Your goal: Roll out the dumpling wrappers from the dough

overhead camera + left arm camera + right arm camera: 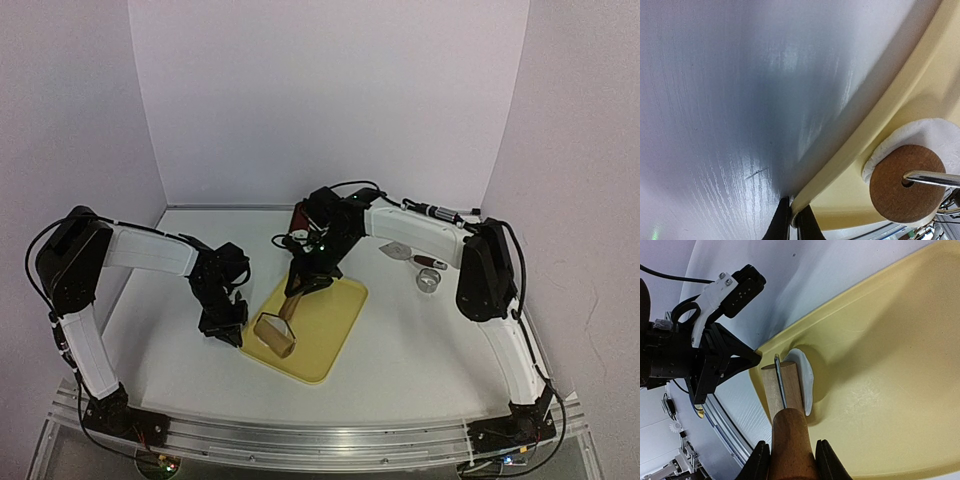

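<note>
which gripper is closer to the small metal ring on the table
Right. The right gripper holds the rolling pin by its handle over the yellow board, left of the metal ring in the top view. The left gripper is farther, pinching the board's left edge.

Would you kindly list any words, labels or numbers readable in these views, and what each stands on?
None can be read. The yellow board, rolling pin and dough look unmarked; any marking on the small tools at far right is too small to tell.

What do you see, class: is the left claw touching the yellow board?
Touching. The left wrist view shows the left claw shut on the rim of the yellow board.
</note>
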`<action>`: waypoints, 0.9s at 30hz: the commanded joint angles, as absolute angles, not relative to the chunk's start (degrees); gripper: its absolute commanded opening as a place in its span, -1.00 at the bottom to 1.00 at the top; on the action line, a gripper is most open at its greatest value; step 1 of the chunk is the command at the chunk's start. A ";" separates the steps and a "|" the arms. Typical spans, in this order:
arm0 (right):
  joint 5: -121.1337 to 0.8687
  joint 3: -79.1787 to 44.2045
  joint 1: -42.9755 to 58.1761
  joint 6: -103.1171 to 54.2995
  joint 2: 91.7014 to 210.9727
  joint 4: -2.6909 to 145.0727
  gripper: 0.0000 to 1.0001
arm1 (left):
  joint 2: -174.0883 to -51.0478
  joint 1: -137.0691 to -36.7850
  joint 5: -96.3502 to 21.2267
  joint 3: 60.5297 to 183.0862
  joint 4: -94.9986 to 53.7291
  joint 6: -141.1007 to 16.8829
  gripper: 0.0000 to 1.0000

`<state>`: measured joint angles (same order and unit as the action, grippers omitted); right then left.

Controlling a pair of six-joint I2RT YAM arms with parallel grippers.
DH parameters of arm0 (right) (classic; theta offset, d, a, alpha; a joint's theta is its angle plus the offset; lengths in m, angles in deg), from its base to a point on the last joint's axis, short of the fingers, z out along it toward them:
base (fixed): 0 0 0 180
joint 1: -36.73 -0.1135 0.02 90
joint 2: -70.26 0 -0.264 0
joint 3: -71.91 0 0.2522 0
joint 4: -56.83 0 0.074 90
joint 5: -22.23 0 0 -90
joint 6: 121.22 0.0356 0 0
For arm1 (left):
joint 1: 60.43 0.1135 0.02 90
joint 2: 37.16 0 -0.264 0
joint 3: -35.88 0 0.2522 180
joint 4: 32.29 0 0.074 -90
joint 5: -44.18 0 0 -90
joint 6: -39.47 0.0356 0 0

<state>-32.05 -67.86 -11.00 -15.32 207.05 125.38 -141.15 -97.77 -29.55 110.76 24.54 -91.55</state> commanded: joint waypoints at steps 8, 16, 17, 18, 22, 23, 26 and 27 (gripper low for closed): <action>-43.68 -64.35 -16.80 -17.51 218.24 134.79 -1.00 | -143.62 -97.70 -33.58 112.53 19.09 -93.04 -1.00; -44.63 -65.08 -16.93 -17.22 218.54 135.51 -1.00 | -143.73 -97.70 -33.71 112.68 19.21 -92.85 -1.00; -45.13 -65.15 -16.96 -17.07 218.49 135.62 -1.00 | -143.74 -97.69 -33.77 112.67 19.28 -92.84 -1.00; -46.20 -65.16 -16.96 -16.65 218.28 135.81 -1.00 | -143.67 -97.69 -33.89 112.70 19.37 -92.81 -1.00; -53.75 -63.11 -14.67 -11.94 216.15 137.55 -1.00 | -143.12 -97.69 -35.60 112.21 20.38 -92.82 -1.00; -54.75 -62.01 -13.20 -10.42 215.08 137.53 -1.00 | -142.78 -97.69 -35.97 111.82 20.42 -92.81 -1.00; -56.78 -57.58 -9.61 -7.51 211.81 136.72 -1.00 | -141.99 -97.67 -36.43 110.87 20.40 -92.80 -1.00; -57.25 -56.79 -8.86 -7.17 211.06 136.35 -1.00 | -141.81 -97.64 -36.57 110.75 20.40 -92.83 -1.00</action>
